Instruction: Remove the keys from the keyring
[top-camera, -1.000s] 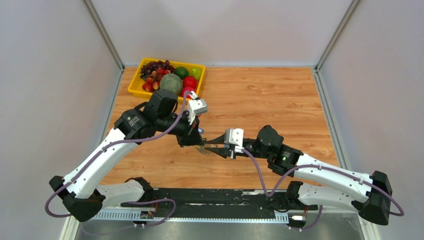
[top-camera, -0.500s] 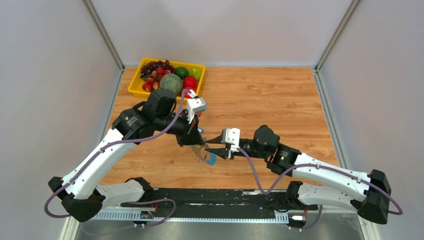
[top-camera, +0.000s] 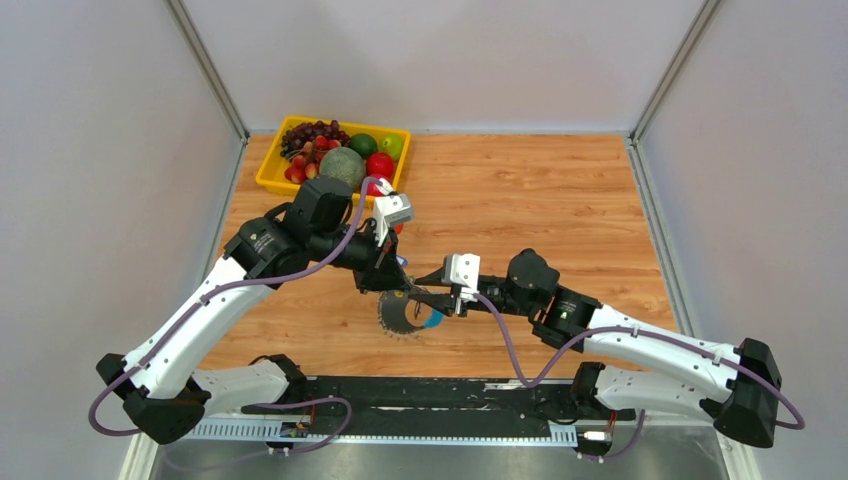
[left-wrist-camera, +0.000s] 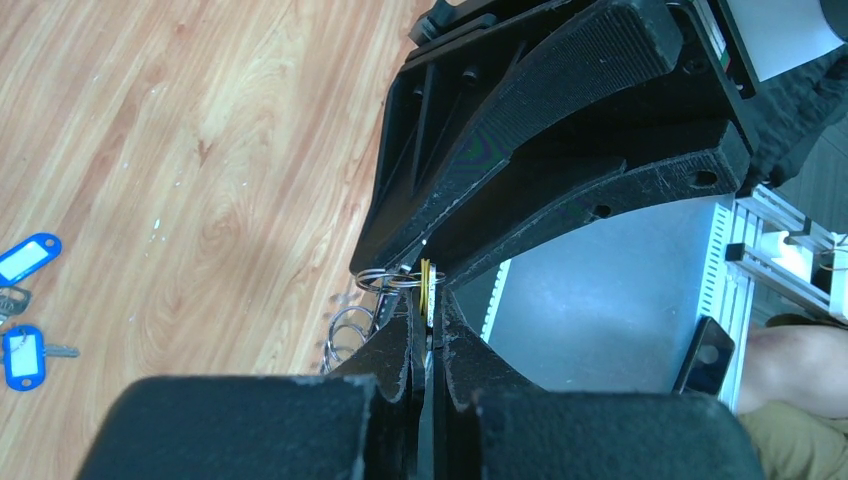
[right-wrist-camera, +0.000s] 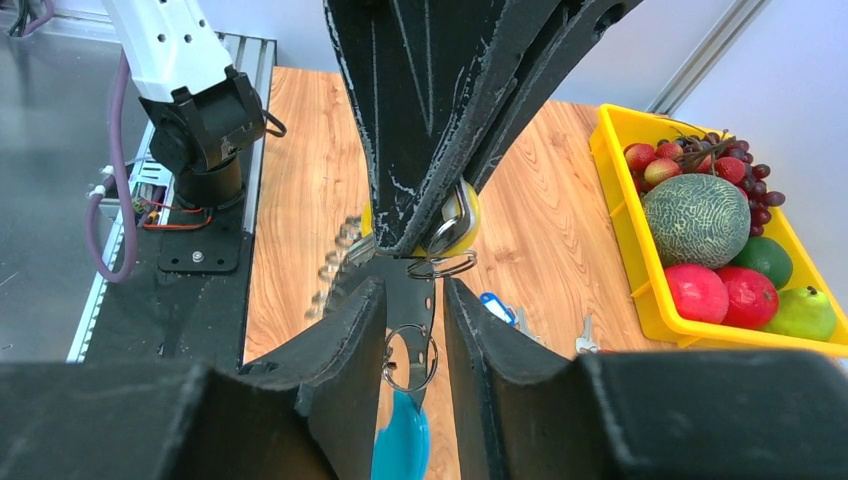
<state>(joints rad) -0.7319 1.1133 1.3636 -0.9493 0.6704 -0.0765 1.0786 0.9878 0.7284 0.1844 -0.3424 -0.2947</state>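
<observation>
Arms meet over the middle of the wooden table (top-camera: 540, 200) in the top view. We see the left arm (top-camera: 215, 300) rise from the near-left corner, bend at the elbow and tip its wrist down, while the right arm (top-camera: 640, 340) lies low and reaches leftward. The left gripper (top-camera: 388, 286) and right gripper (top-camera: 418, 296) come tip to tip. Just below them is the keyring (top-camera: 402, 318), a round loop with no single long axis, its small split rings set along the outer edge. Its blue strap (top-camera: 433, 320) forms the right-hand arc.

From the left wrist, we find the left fingers (left-wrist-camera: 395, 350) clenched on a thin yellow tag (left-wrist-camera: 428, 285) of the keyring. Small split rings (left-wrist-camera: 385, 279) sit just beside it, and the right gripper's tips converge on the same spot. Two blue-tagged keys (left-wrist-camera: 25, 257) lie well apart on the wood.

From the right wrist, the right fingers (right-wrist-camera: 355, 340) flank a dark flat piece (right-wrist-camera: 410, 295); whether they pinch it we cannot tell. The strap hangs toward the camera, and blurred split rings trail to the left.
</observation>
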